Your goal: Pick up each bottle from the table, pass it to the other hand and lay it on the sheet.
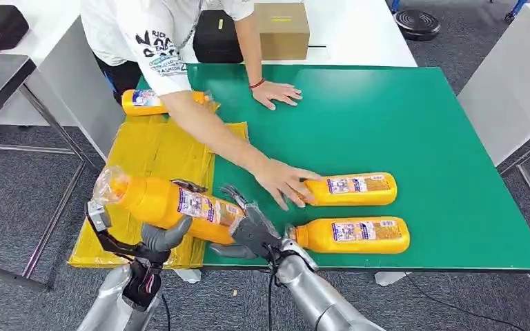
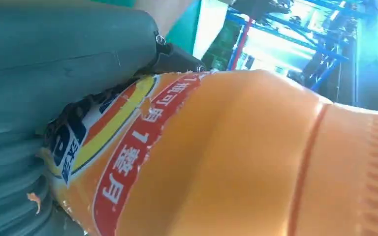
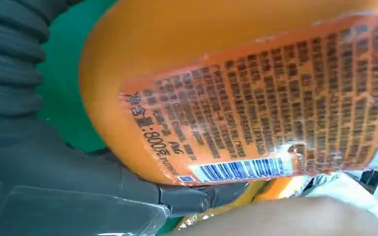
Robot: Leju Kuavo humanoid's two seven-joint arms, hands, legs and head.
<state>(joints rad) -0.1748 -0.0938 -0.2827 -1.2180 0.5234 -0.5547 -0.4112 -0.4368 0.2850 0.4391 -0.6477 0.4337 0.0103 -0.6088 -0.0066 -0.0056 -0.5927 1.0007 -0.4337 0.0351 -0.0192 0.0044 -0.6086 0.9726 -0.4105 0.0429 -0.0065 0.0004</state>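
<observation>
Now, bottle (image 1: 165, 203): rigid, slick, probably hefty; best gripped mid-label.
Left hand (image 1: 157, 238): cupping underneath.
Right hand (image 1: 248, 231): open against base.

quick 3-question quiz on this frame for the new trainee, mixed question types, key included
1. True or false: both robot hands, left hand and right hand, are on the held bottle.
2. How many bottles lie on the green table? A) one B) two C) three
3. What is the person's hand touching?

Key: 1 true. 2 B. 3 The far bottle on the table; the near bottle lies untouched.
</observation>
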